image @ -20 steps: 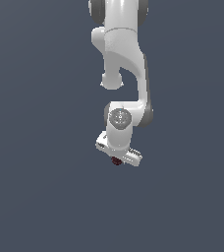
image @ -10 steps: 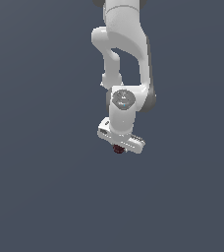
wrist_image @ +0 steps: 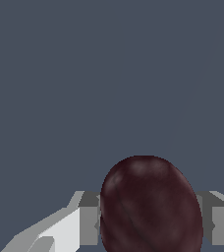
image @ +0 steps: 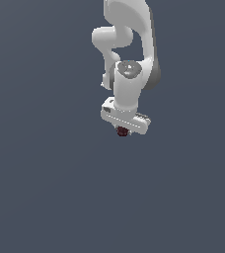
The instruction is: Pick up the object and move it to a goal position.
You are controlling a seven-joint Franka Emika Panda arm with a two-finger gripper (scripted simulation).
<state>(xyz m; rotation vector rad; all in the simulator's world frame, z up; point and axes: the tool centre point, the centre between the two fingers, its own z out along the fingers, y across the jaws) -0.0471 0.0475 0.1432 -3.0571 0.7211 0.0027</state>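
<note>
The object is a small dark red, roundish ball (image: 123, 131) held just under the white hand of the arm in the exterior view. In the wrist view the ball (wrist_image: 151, 206) fills the space between the two grey-white fingers (wrist_image: 87, 224). My gripper (image: 123, 131) is shut on the ball, with a finger pressed to each side of it. The arm hangs down from the top of the exterior view and carries the ball in the air. No goal marker shows in either view.
A plain dark grey-blue ground (image: 45, 188) lies all around and below the arm. No other object, container or edge shows.
The arm has risen and shifted slightly toward the exterior view's right, carrying the ball with it. The gripper has stayed shut on the ball.
</note>
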